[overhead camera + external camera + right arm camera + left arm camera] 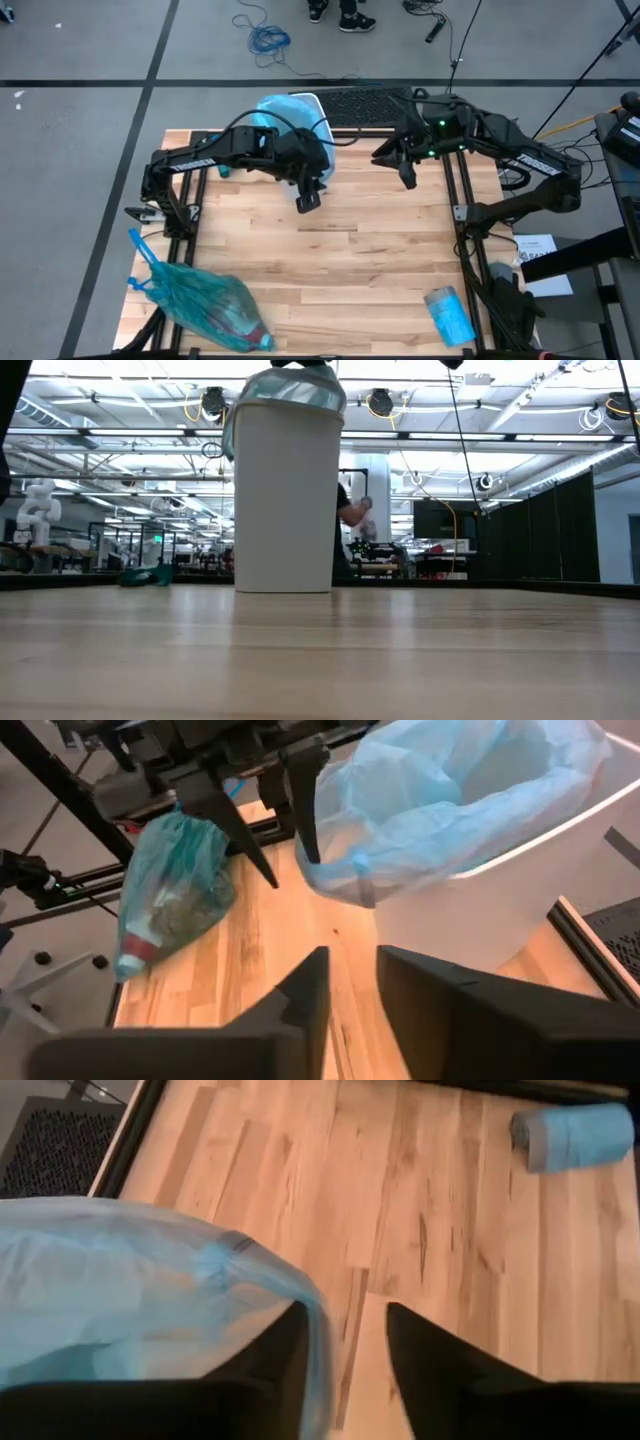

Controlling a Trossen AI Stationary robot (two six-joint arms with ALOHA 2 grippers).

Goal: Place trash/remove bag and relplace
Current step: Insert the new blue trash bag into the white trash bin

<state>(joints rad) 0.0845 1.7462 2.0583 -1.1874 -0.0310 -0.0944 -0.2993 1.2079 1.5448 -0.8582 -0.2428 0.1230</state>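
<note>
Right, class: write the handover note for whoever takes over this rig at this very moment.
Left gripper: open, beside the white bin, bag rim just next to its fingers.
Right gripper: open, empty, near the bin's other side.
Full tied bag of trash lies at the table's near left corner.
Fresh blue liner sits in the bin; roll of bags near right.
Left: check the liner is folded over the rim all round.

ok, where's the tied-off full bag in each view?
High: full bag at the table's near left corner.
Low: not in it.
Left wrist: not in it.
Right wrist: beyond the left tool, on the wood.
Shared landmark: white bin.
</note>
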